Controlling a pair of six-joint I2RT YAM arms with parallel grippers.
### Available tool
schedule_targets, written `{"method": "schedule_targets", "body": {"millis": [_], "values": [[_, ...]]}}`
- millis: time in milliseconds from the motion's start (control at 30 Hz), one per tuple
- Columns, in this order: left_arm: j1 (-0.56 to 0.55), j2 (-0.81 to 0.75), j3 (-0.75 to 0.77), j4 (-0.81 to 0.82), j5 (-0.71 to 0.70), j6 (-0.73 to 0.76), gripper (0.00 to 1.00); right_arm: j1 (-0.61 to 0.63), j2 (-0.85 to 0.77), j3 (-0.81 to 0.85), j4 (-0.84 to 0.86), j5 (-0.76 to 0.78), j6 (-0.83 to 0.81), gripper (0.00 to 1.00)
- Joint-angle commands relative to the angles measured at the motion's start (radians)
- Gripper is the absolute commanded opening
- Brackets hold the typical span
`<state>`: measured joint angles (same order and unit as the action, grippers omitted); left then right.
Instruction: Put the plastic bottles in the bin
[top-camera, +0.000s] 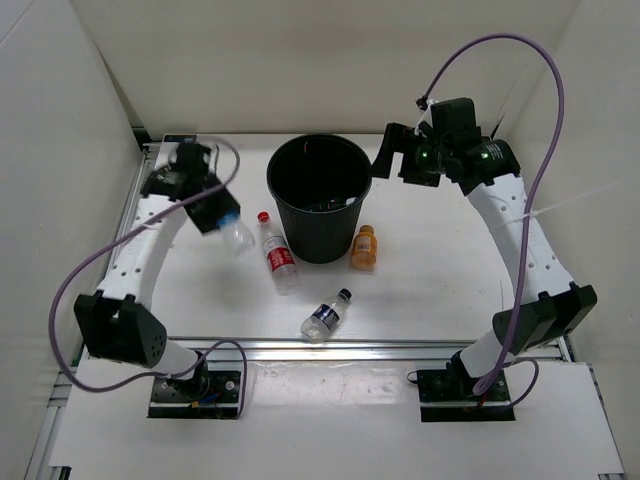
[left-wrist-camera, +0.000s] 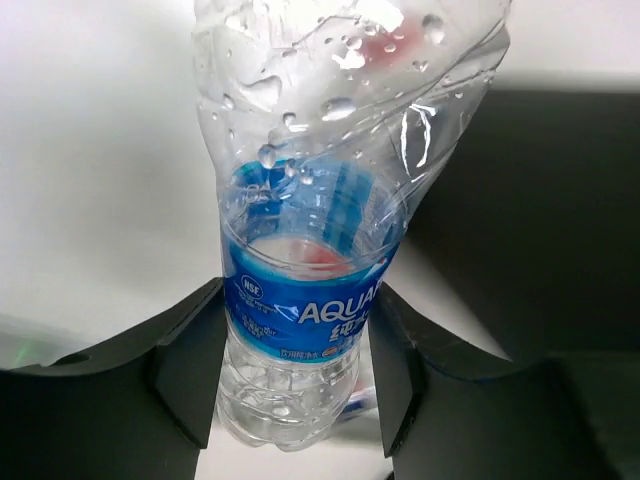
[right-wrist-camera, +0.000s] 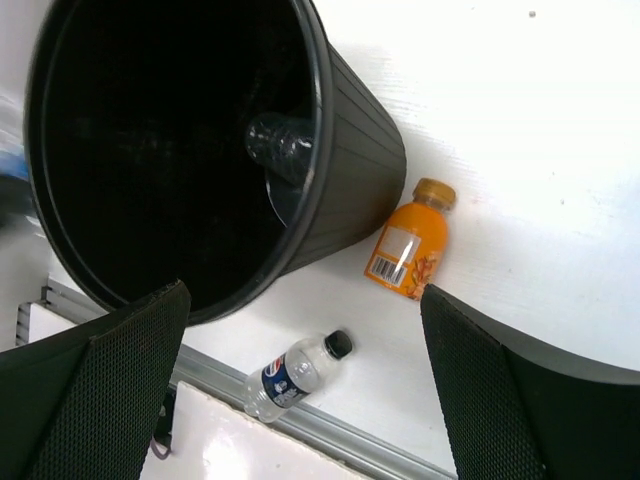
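The bin (top-camera: 320, 235) stands mid-table, one clear bottle (right-wrist-camera: 280, 145) already inside. To its left, the left gripper (top-camera: 222, 222) pinches the blue bottle (left-wrist-camera: 305, 300) at the label, lifted off the table. The right gripper (top-camera: 395, 160) hangs spread and empty by the bin's far right rim. The lift is still under way. The carry should bring the bottle fully over the rim before release, or it may glance off. The red bottle (top-camera: 278, 250), orange bottle (top-camera: 364, 247) and black-capped bottle (top-camera: 326, 315) wait on the table near the bin.
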<state>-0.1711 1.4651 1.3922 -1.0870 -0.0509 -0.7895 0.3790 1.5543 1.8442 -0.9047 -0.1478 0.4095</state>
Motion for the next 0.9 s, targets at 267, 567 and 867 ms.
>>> {"method": "schedule_targets", "body": {"millis": [267,567,867], "values": [[-0.201,0.181,0.797,0.05,-0.069,0.107,0.51,-0.026,-0.086,-0.132,0.076,-0.059,0.02,1.0],[-0.321,0.283,0.847,-0.015,-0.145,0.168,1.0,-0.044,-0.14,-0.161,0.076,-0.05,0.011,1.0],[0.031,-0.245,0.068,0.297,0.064,0.035,1.0,-0.063,-0.177,-0.244,0.076,-0.05,0.02,1.0]]}}
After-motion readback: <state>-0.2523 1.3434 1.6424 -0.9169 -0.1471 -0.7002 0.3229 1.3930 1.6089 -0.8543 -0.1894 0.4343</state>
